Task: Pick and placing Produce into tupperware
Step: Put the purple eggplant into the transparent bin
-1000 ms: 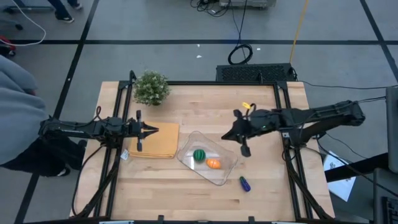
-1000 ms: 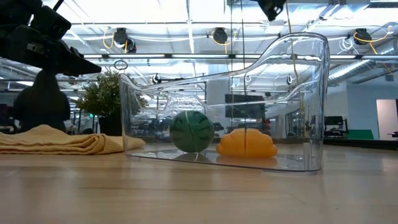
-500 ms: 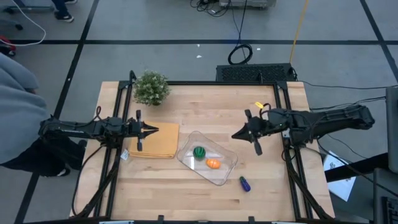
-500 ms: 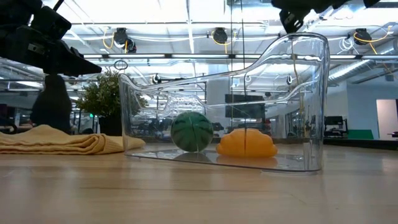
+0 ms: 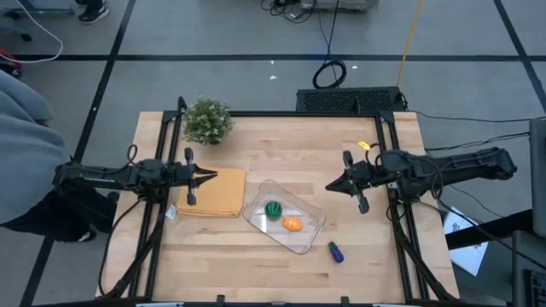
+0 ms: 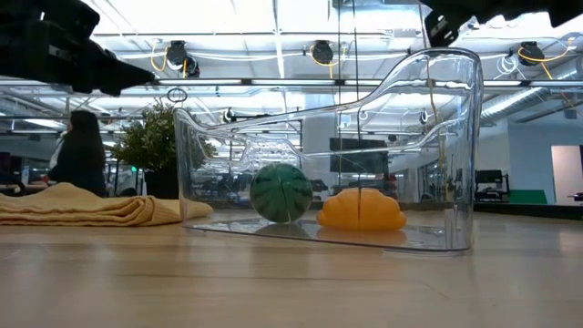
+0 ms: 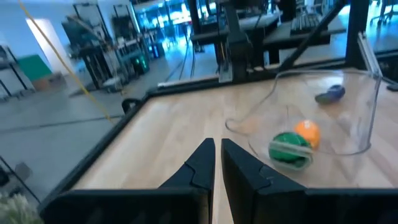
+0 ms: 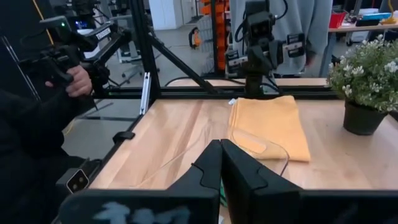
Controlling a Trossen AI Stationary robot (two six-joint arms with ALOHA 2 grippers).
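Observation:
The clear tupperware sits on the table's middle. Inside it rest the green striped ball and the orange oval; both show in the low view, the ball and the oval. The blue-purple piece lies on the table by the tupperware's near right corner. My left gripper is shut and empty above the tan pad. My right gripper is shut and empty, right of the tupperware, above the table.
A potted plant stands at the far left corner. The folded tan pad lies left of the tupperware. A person in grey stands beyond the table's left edge. Bare wood lies at the far middle and along the near edge.
My right gripper has drawn back toward the table's right edge, away from the tupperware. The ball and the oval stay in the tupperware. My left gripper has risen slightly.

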